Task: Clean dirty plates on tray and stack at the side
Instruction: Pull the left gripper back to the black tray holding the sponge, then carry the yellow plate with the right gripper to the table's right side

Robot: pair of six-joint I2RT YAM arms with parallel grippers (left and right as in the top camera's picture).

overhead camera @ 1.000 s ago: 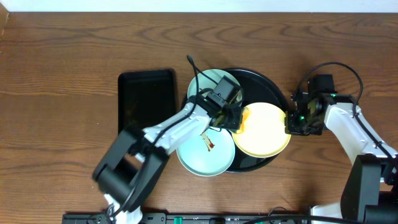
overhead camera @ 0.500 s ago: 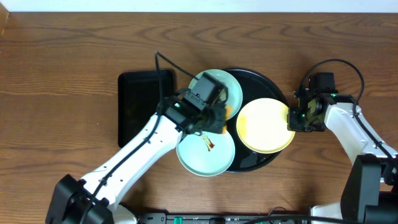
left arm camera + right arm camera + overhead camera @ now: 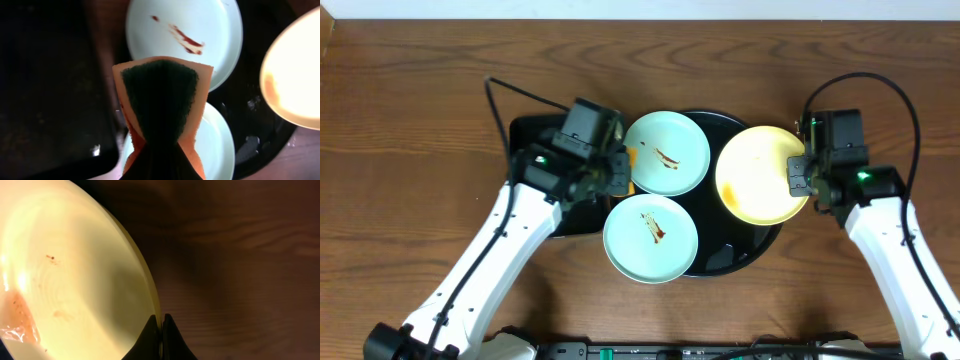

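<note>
r gripper (image 3: 161,329) pinches yellow plate (image 3: 755,180) rim tight, plate past tray (image 3: 720,262) right edge, wood table (image 3: 890,80) beyond; l gripper (image 3: 616,168) clamps sponge (image 3: 160,95) beside mint plate (image 3: 666,153).

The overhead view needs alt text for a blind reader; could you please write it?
The right gripper pinches the rim of a yellow plate over the right edge of a round black tray. The left gripper holds an orange sponge beside the far mint plate; it and the near mint plate are sauce-smeared.
</note>
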